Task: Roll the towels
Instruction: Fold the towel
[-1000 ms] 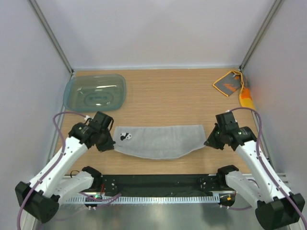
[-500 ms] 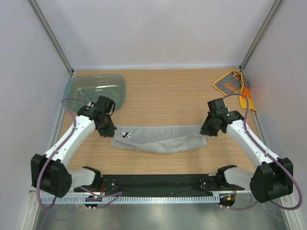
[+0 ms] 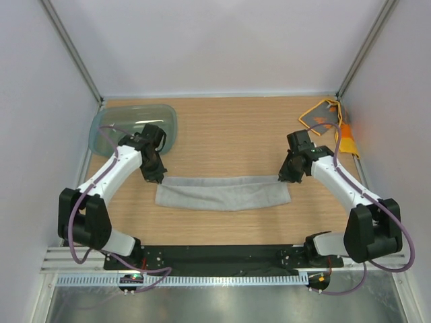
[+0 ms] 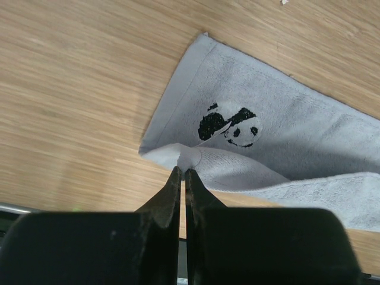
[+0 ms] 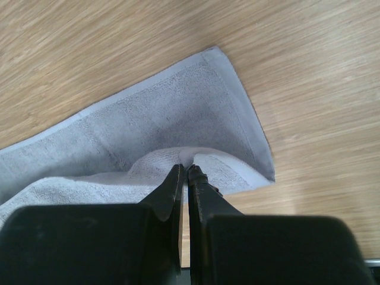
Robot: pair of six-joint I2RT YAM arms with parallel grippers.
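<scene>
Two arms reach out from the near edge of the desk, one on each side, and both grippers meet the same cloth. The grey towel lies as a long narrow band across the middle of the desk, running side to side, a little closer to the near edge than to the far one.

The left gripper is at the towel's left end. In the left wrist view its jaws are pressed almost together on a small raised fold of the cloth, with a flat layer of towel spread beyond it. A small black-and-white panda print shows on that flat layer, near the corner.

The right gripper is at the towel's right end, its jaws likewise narrow and pinching a raised fold above the flat layer.

Farther back, a see-through teal tub sits in the far left corner. The orange towel, grey-faced with orange edging, lies rumpled in the far right corner, well apart from both grippers.
</scene>
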